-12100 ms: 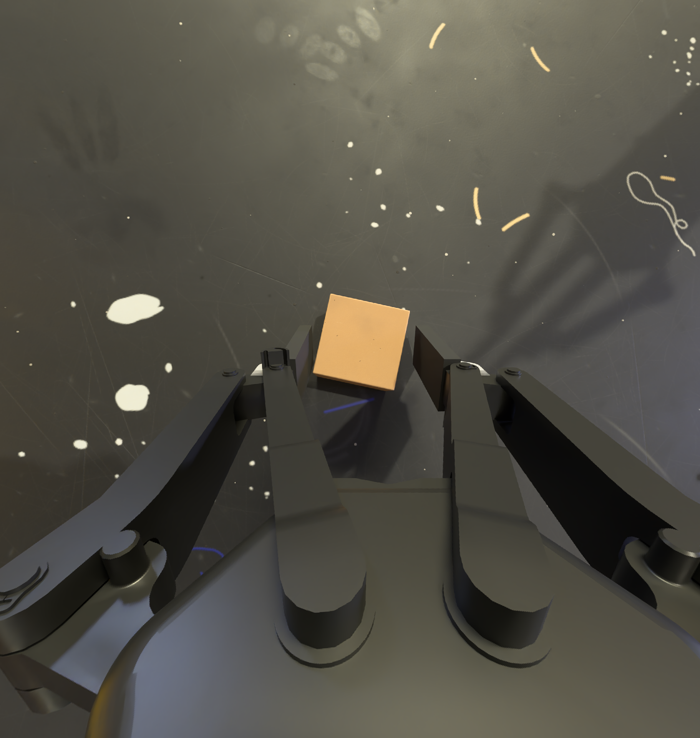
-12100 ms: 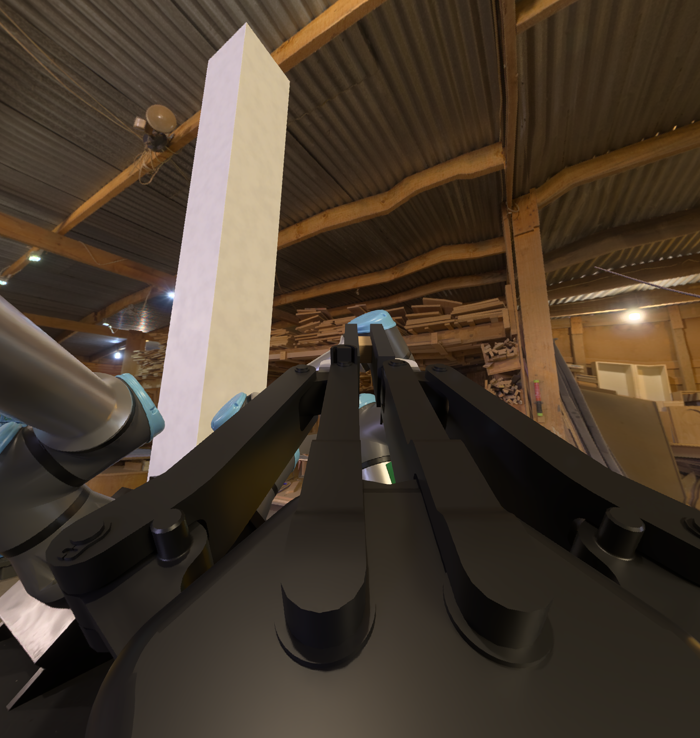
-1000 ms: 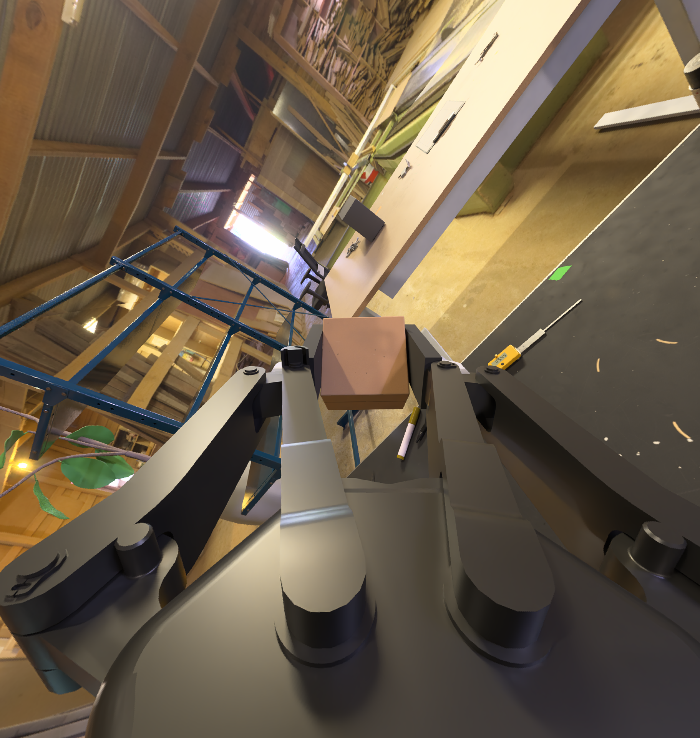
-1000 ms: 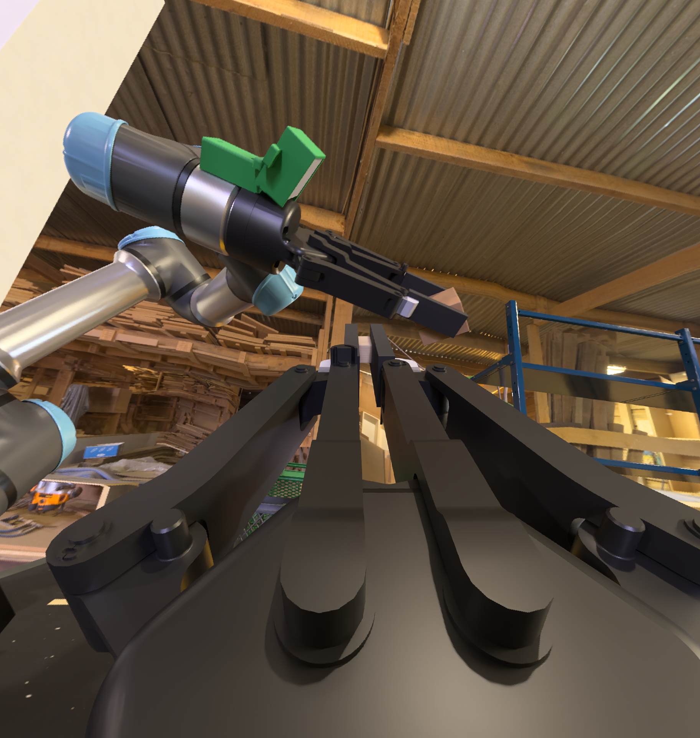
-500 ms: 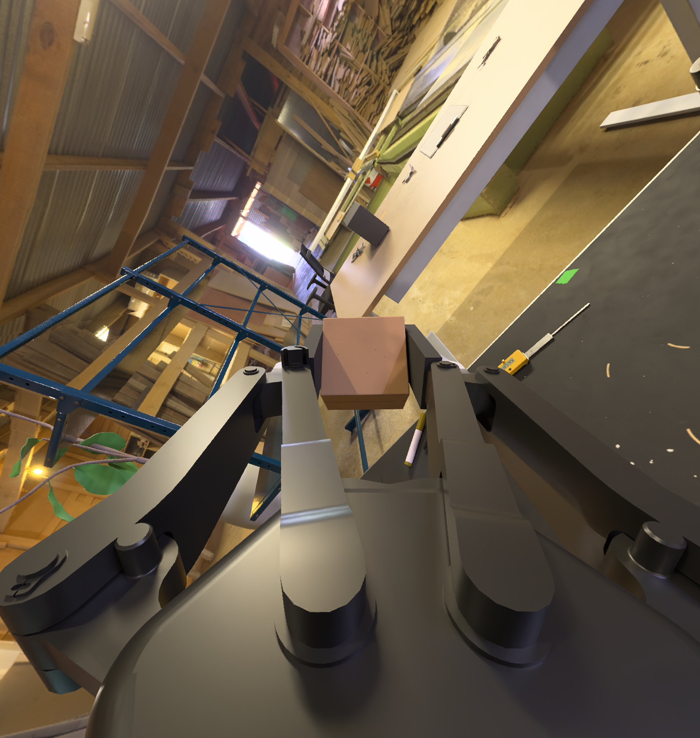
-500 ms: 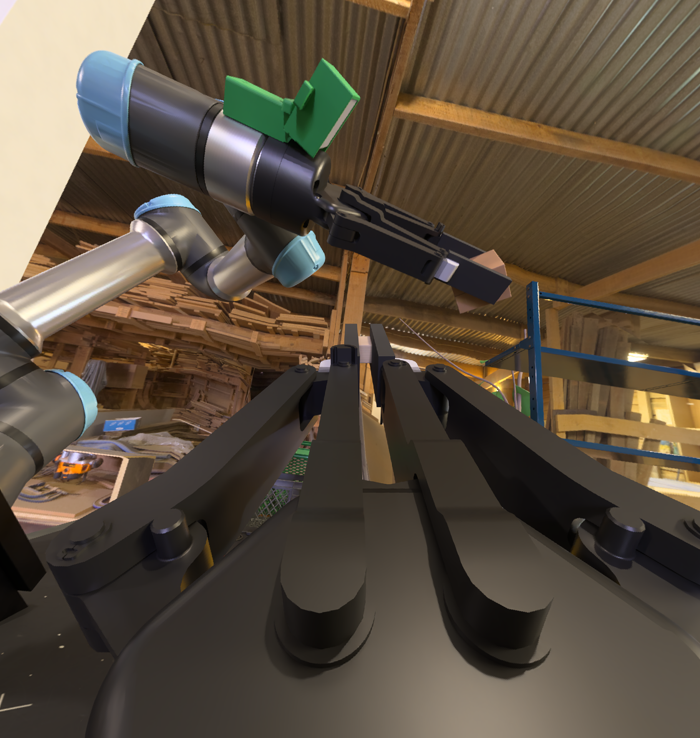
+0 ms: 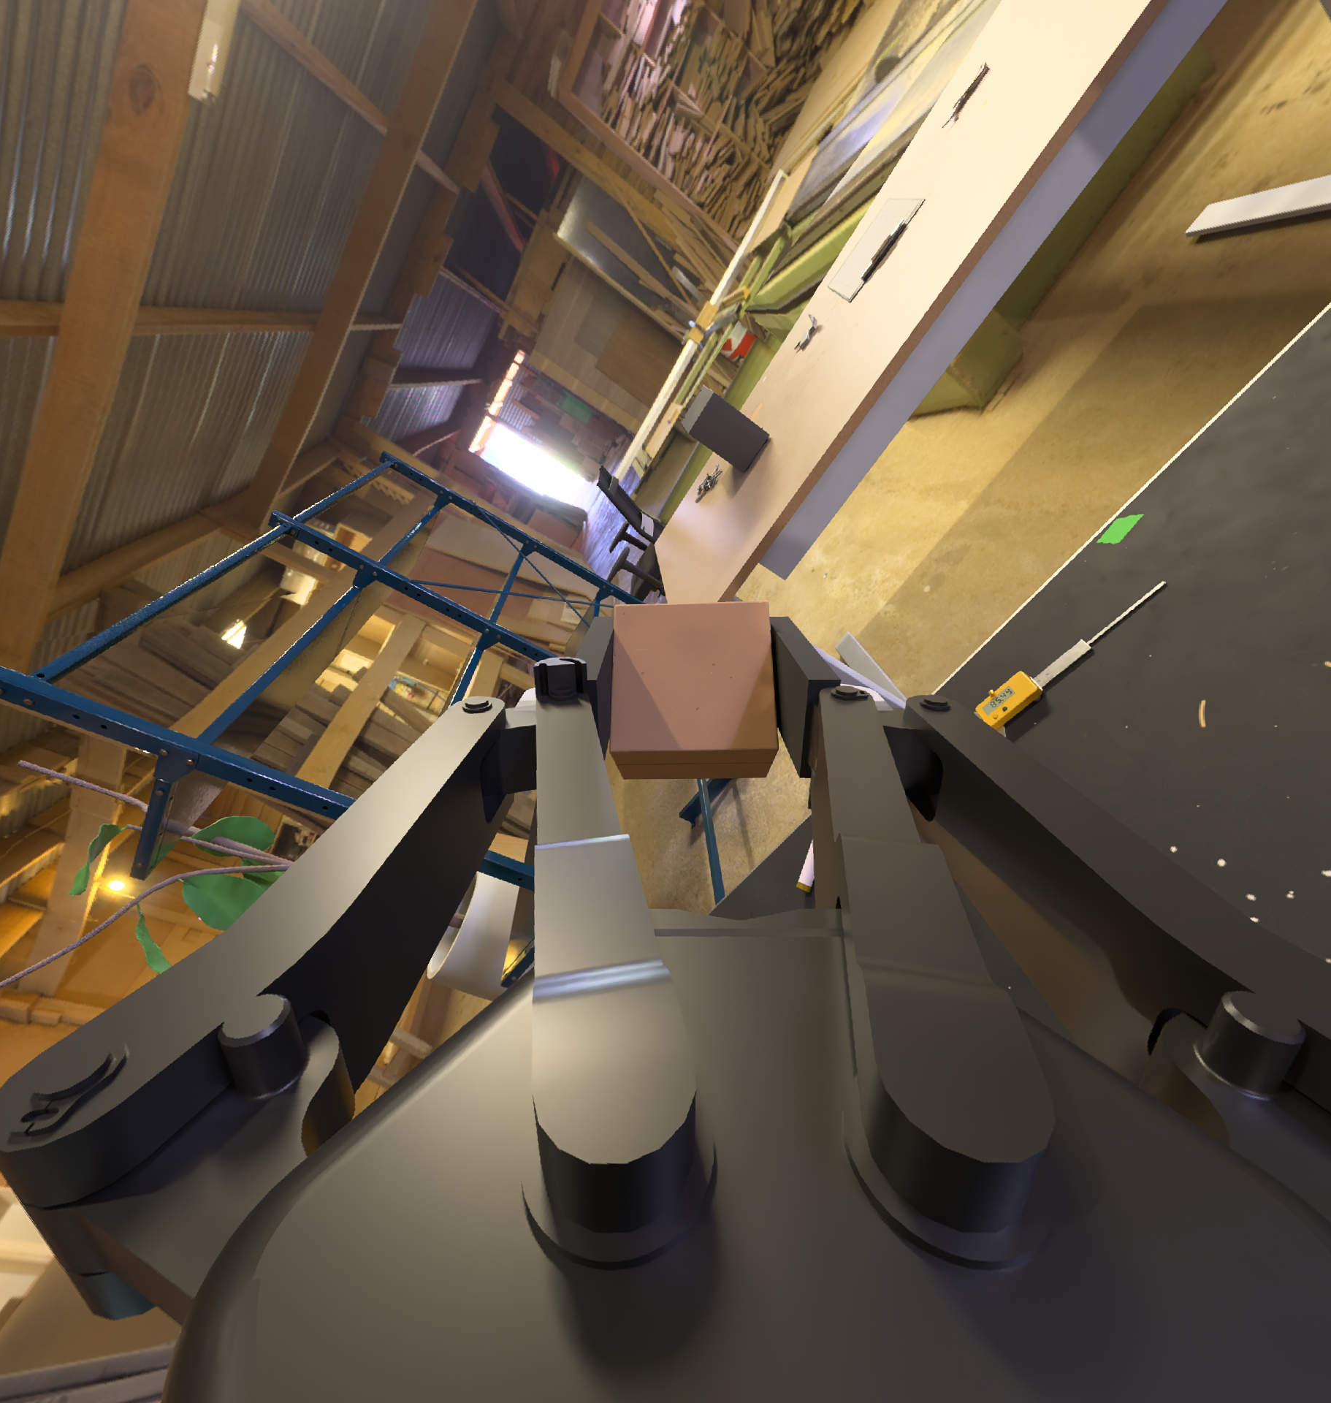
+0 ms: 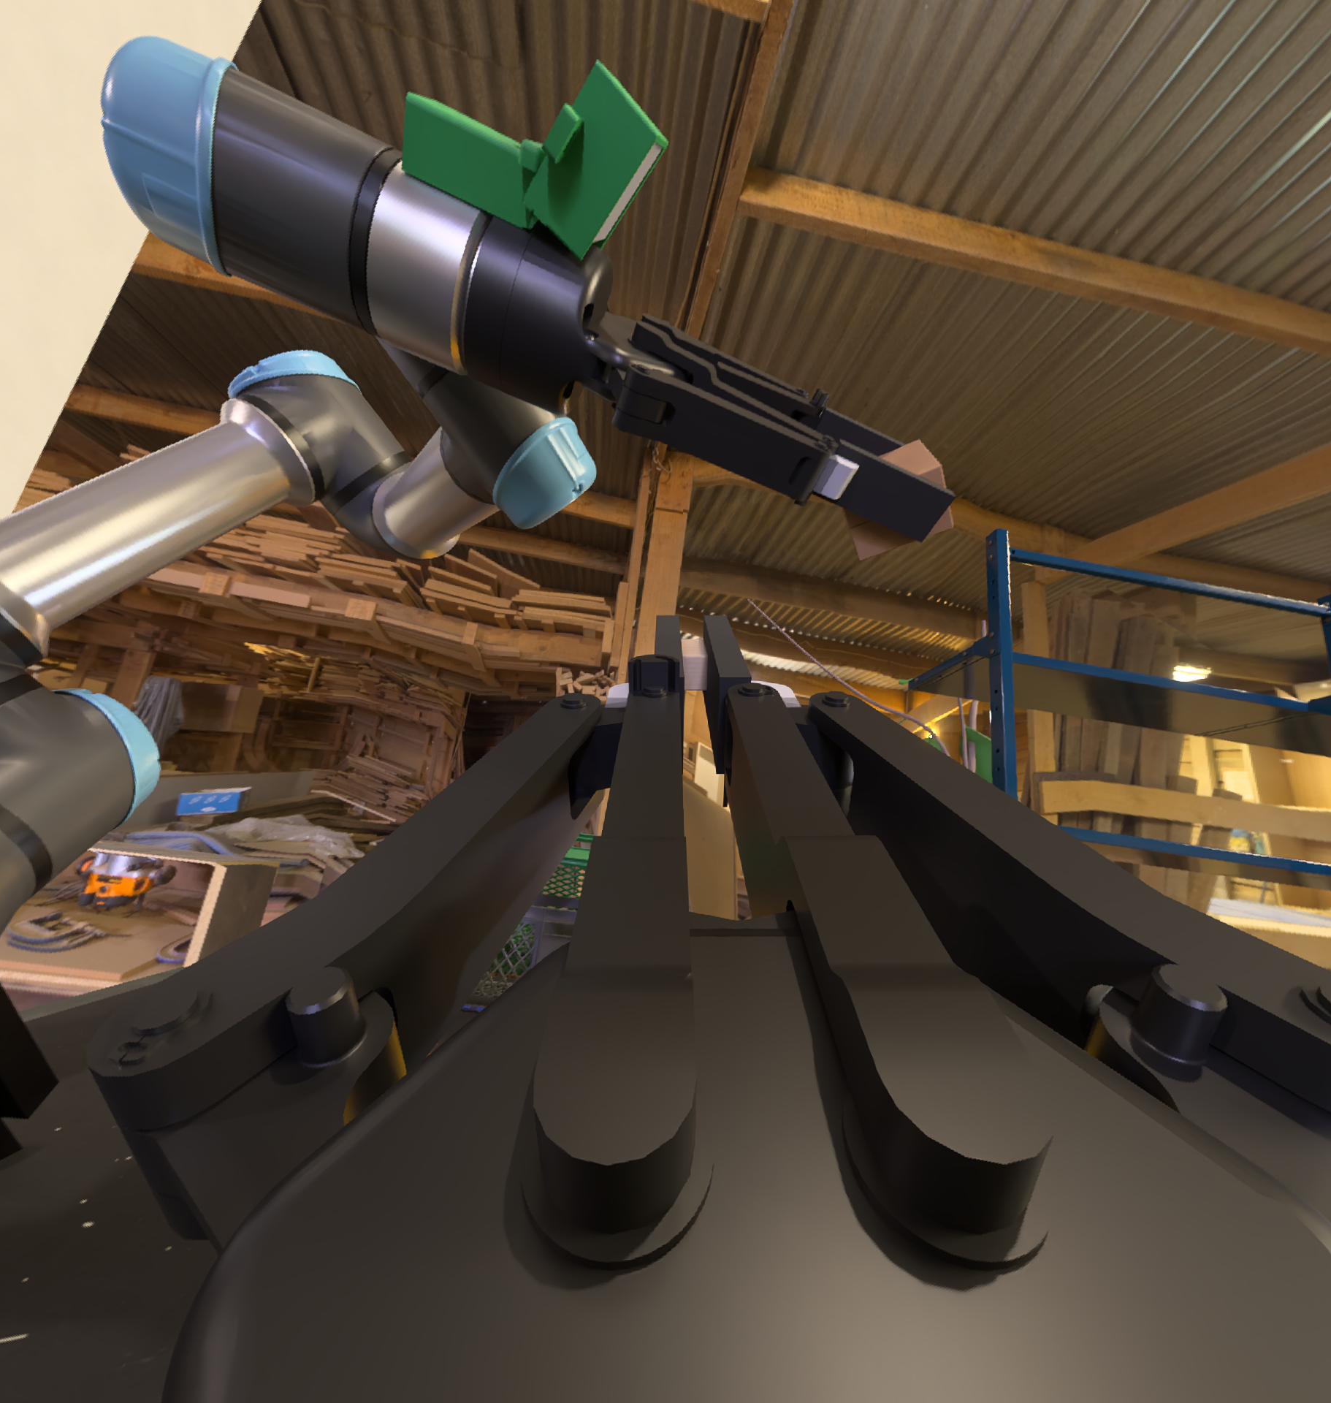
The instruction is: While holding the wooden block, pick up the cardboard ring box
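My left gripper (image 7: 693, 672) is shut on the cardboard ring box (image 7: 685, 683), a brown box with a lid seam near its lower edge. It holds the box high in the air, pointing out over the table's edge. In the right wrist view, the left gripper (image 8: 901, 493) shows from the side with the box's corners (image 8: 917, 463) sticking out of it. My right gripper (image 8: 693, 645) is almost fully shut on a small pale wooden block (image 8: 694, 659), of which only a sliver shows between the fingertips.
The dark table (image 7: 1216, 607) lies at the right, with a yellow digital caliper and a green mark (image 7: 1120, 529) near its edge. A blue metal rack (image 7: 344, 577) stands beyond. The left arm (image 8: 419, 228) crosses above my right gripper. A tall pale post (image 8: 40, 228) is at the left.
Twelve seconds ago the box lay on the table between my open left fingers; now it is gripped and lifted. In the last second the left arm rose and swung left. The right gripper stays shut.
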